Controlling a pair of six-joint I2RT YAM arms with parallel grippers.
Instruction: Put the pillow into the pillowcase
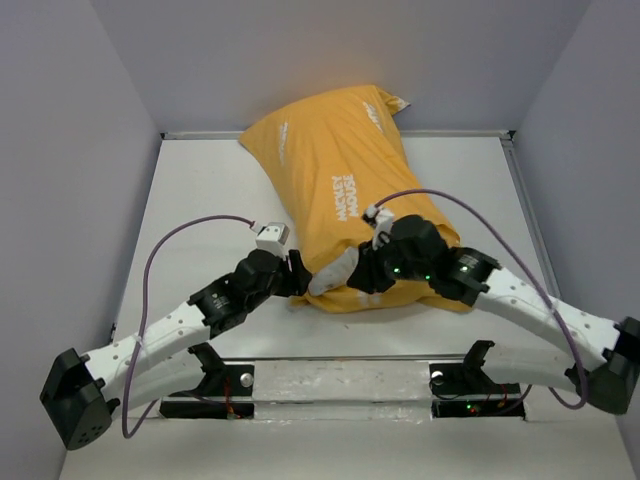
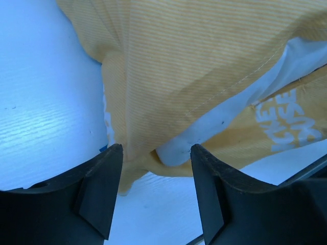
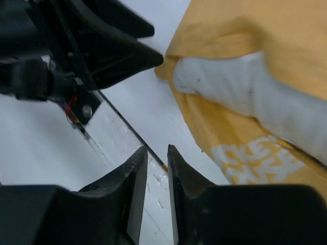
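Pillowcase [image 1: 330, 170] front and centre, yellow side up, lying on a slant across the white table [image 1: 200, 190], far end at the back edge and open mouth toward the arms. It's fat and full along nearly its whole length, with white lettering [image 1: 345, 197] running down the top face.

And there at the mouth is the pillow [image 1: 335, 275]: one white corner pokes out past the hem on the near left side, the rest hidden inside the cloth.

Now the left gripper [image 1: 297, 272] sits right at that corner, well above the table, coming in from the left. Its wrist view shows the jaws spread wide, black fingers [image 2: 102, 189] framing the hem and the bare white corner just beyond their tips, nothing pinched between them. Whether the tips touch the cloth, can't tell.

Over on the other side of the same corner is the right gripper [image 1: 368, 275], its arm lying across the near right part of the yellow cloth. Jaws there are drawn narrow, just a slim gap showing, and that gap is empty: through it you see table, not fabric. In its own view the hem and the white corner lie up and to the right of its fingertips, close but apart, and the left fingers show at top left, pointing at the corner.

Purple cables [image 1: 150, 270] loop over both arms.
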